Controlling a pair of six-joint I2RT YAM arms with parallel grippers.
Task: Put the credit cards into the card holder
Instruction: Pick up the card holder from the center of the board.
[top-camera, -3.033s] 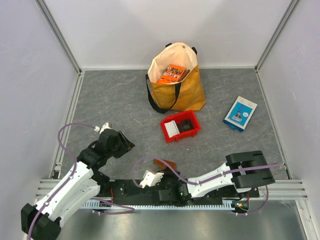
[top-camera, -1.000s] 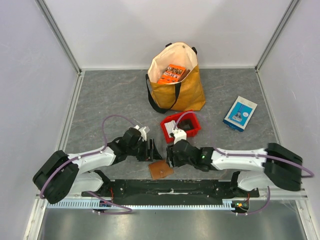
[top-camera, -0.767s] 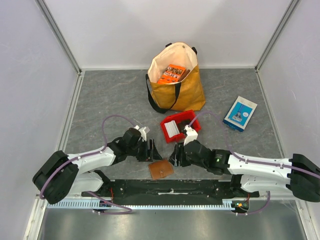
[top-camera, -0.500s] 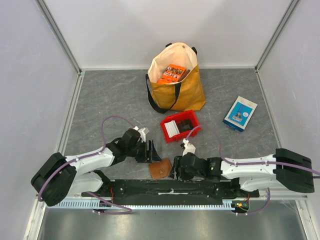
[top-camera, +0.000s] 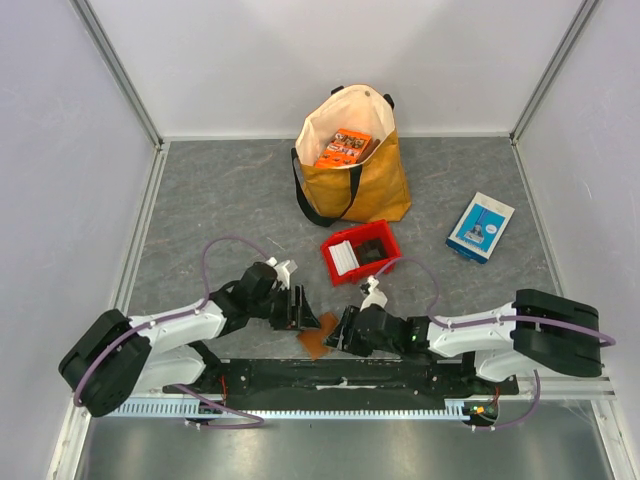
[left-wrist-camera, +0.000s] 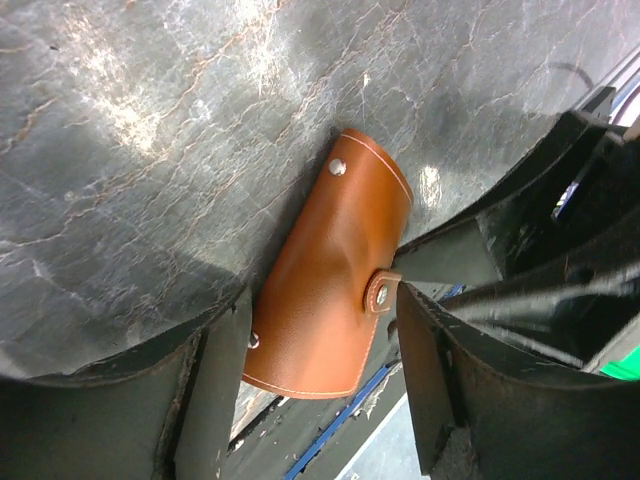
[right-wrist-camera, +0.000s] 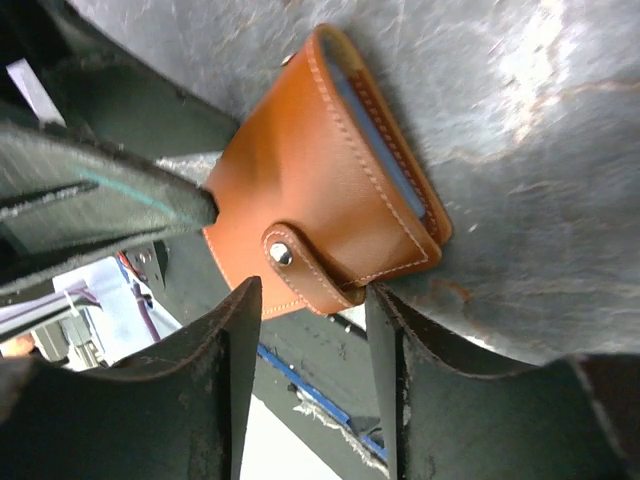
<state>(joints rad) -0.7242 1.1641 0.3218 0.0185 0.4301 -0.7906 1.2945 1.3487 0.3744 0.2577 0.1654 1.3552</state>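
Two claws flank the card holder (top-camera: 316, 340), lower centre of the overhead frame.
Left gripper (left-wrist-camera: 320, 300) and right gripper (right-wrist-camera: 310, 290) each straddle the folded holder, jaws parted. Only the right wrist view shows a pale blue card (right-wrist-camera: 385, 140) edge inside; only overhead shows white cards (top-camera: 344, 258) in the red bin (top-camera: 372, 272).

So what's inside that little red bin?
In the red bin, a stack of white cards stands at one end, with a dark thing beside it. Whatever lies under them is covered.
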